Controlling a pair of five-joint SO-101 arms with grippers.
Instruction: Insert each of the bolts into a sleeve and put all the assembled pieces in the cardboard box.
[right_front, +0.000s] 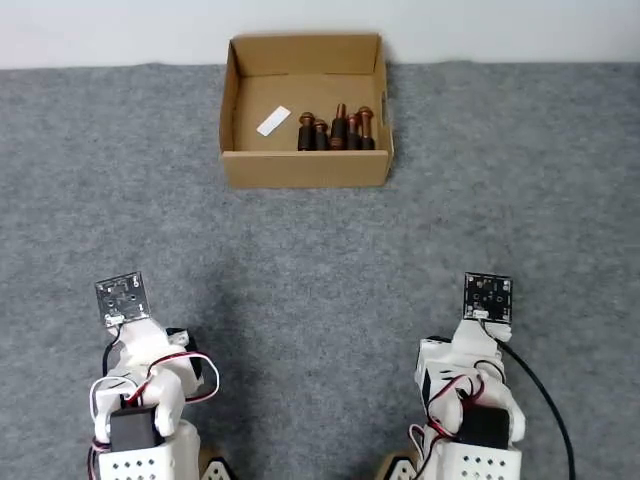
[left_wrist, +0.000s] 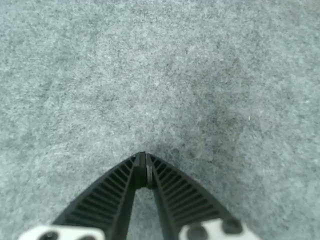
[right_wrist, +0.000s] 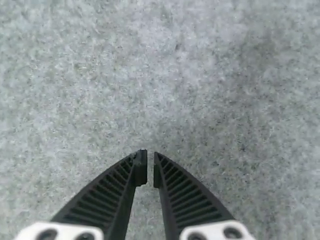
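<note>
The cardboard box (right_front: 232, 110) stands at the far middle of the table. Inside it, along its near wall, lie several copper bolts in dark sleeves (right_front: 336, 130), side by side. Both arms are folded back at the near edge, far from the box. My left gripper (left_wrist: 145, 165) hangs just above bare grey felt, tips touching, nothing between them. My right gripper (right_wrist: 148, 164) is likewise over bare felt, tips nearly together with a thin slit, holding nothing. In the high view the left arm (right_front: 140, 360) is at the near left and the right arm (right_front: 470, 365) at the near right.
A small white slip (right_front: 273, 121) lies on the box floor, left of the assembled pieces. Grey felt (right_front: 320, 260) covers the table between the arms and the box. A pale wall runs behind the box.
</note>
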